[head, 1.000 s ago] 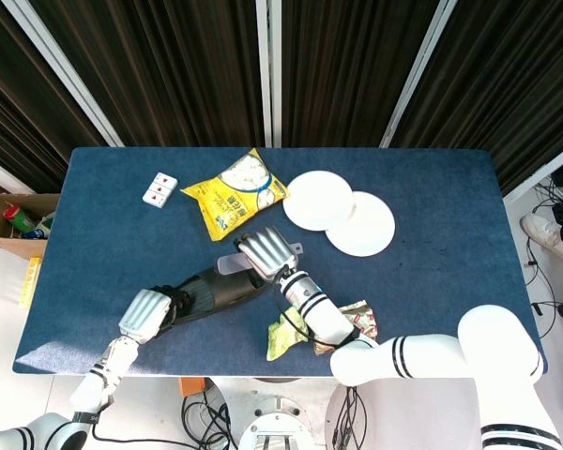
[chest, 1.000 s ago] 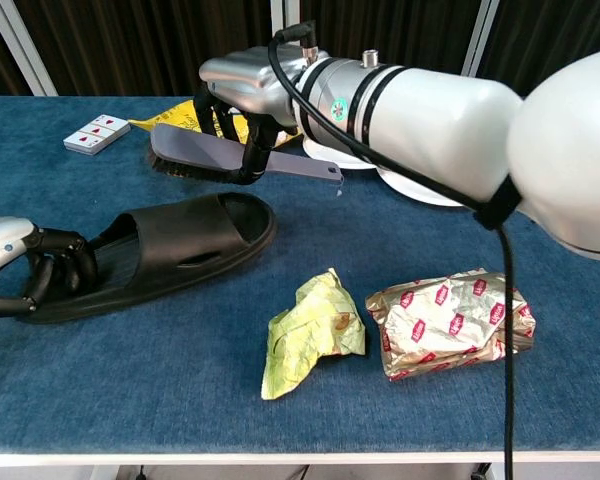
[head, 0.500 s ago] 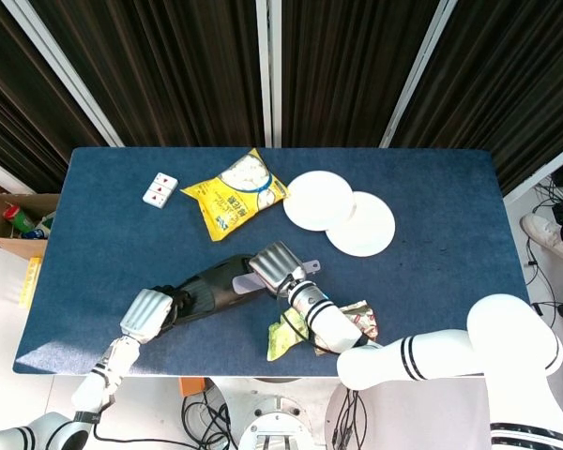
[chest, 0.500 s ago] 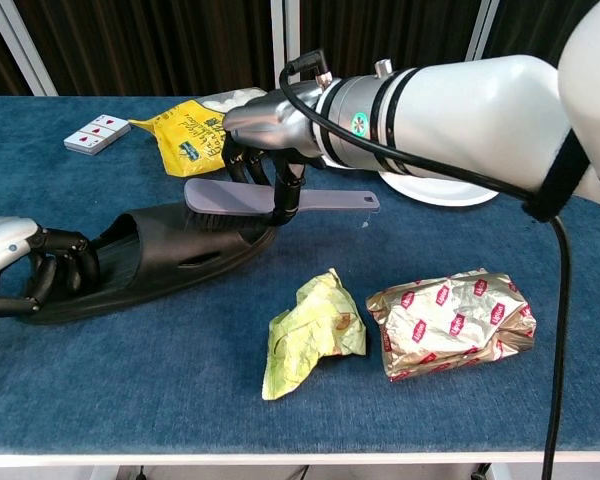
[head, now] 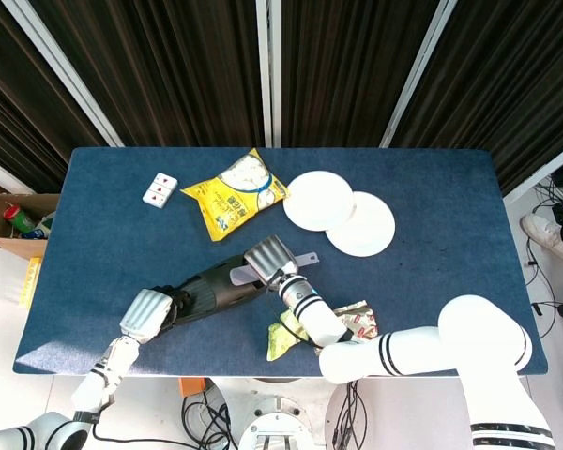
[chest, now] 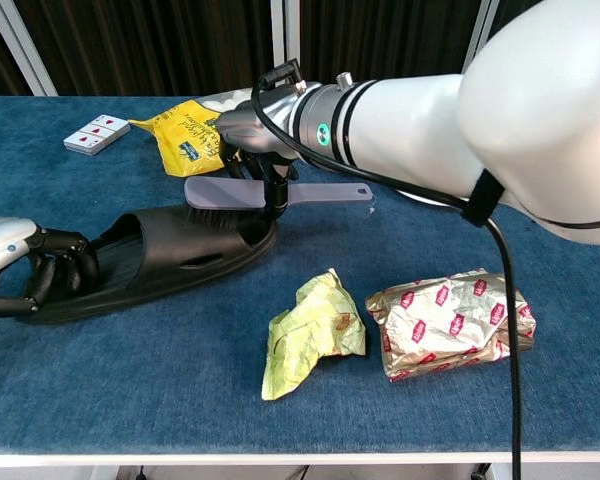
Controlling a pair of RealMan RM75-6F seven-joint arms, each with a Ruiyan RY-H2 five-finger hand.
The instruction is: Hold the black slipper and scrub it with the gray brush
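A black slipper [chest: 150, 255] [head: 211, 291] lies on the blue table, toe pointing right. My left hand [chest: 25, 265] [head: 146, 312] grips its heel end, fingers curled over the edge. The gray brush [chest: 270, 193] [head: 277, 267] lies bristles down on the slipper's toe strap, handle sticking out to the right. My right hand [chest: 252, 135] [head: 270, 255] holds the brush from above, fingers wrapped around its back.
A crumpled yellow wrapper [chest: 310, 330] and a gold snack bag [chest: 448, 320] lie near the front edge. A yellow snack bag [head: 233, 192], a card box [head: 159, 189] and two white plates [head: 342, 214] sit further back.
My right hand brought the brush from behind the slipper down onto its toe strap, then slid it slightly left. The left hand and slipper stayed put.
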